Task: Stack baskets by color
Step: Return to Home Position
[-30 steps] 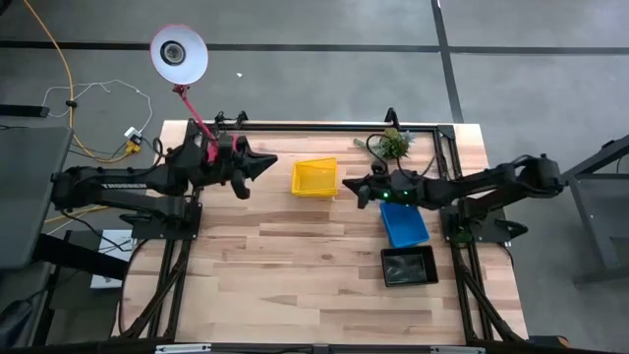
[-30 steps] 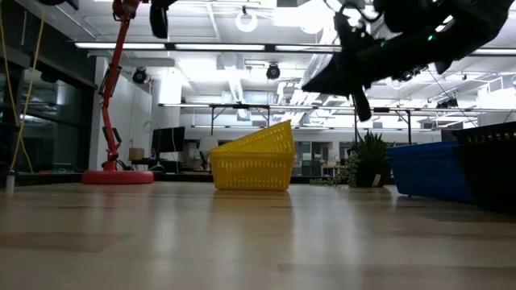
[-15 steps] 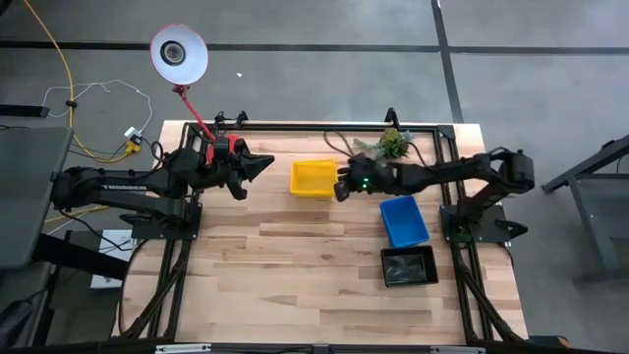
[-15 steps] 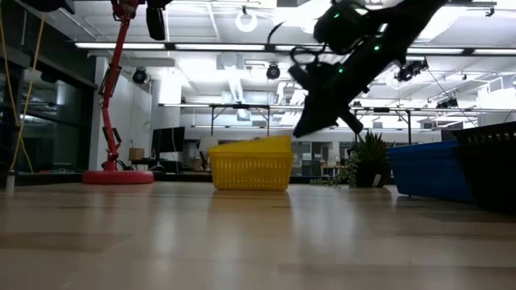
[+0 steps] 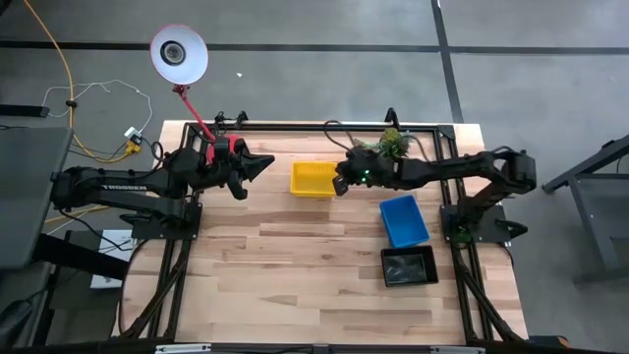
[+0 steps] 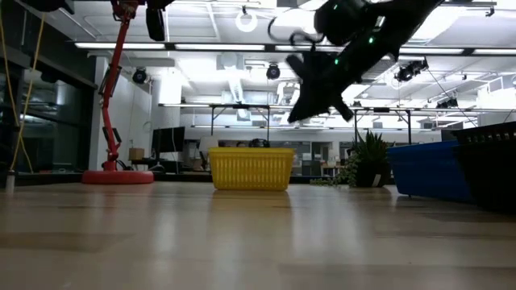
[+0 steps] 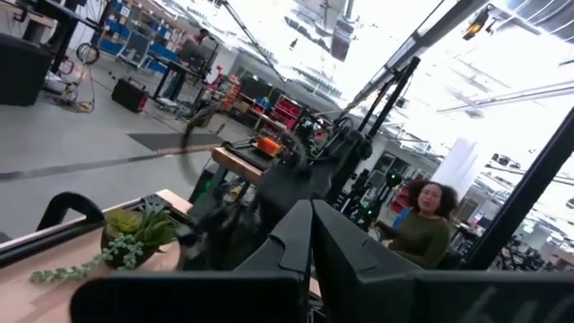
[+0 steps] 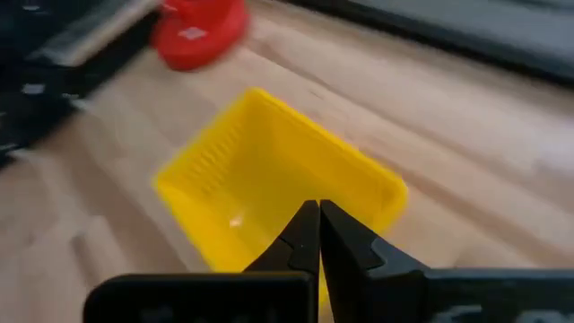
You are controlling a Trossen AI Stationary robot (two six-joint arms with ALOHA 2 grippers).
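Note:
A yellow basket (image 5: 314,179) (image 6: 251,168) (image 8: 269,193) stands level on its bottom at the table's far middle; whether others are nested in it does not show. My right gripper (image 5: 339,184) (image 6: 294,118) (image 8: 317,212) is shut and slants down over the basket's right rim, clear above it. A blue basket (image 5: 404,219) (image 6: 427,169) and a black basket (image 5: 409,265) (image 6: 492,165) rest on the table at the right. My left gripper (image 5: 270,160) (image 7: 311,212) hangs shut above the far left of the table, holding nothing.
A red desk lamp (image 5: 179,54) stands with its base (image 6: 118,176) at the far left. A small green plant (image 5: 394,143) (image 6: 367,157) stands at the far right. There is bare wood across the near half of the table (image 5: 295,285). A person (image 7: 429,224) sits beyond the table.
My right gripper has gone toward the table's left edge, out over the yellow basket, and tipped its fingers downward, staying shut. The upper yellow basket, which leaned tilted on the one below, has dropped level into it.

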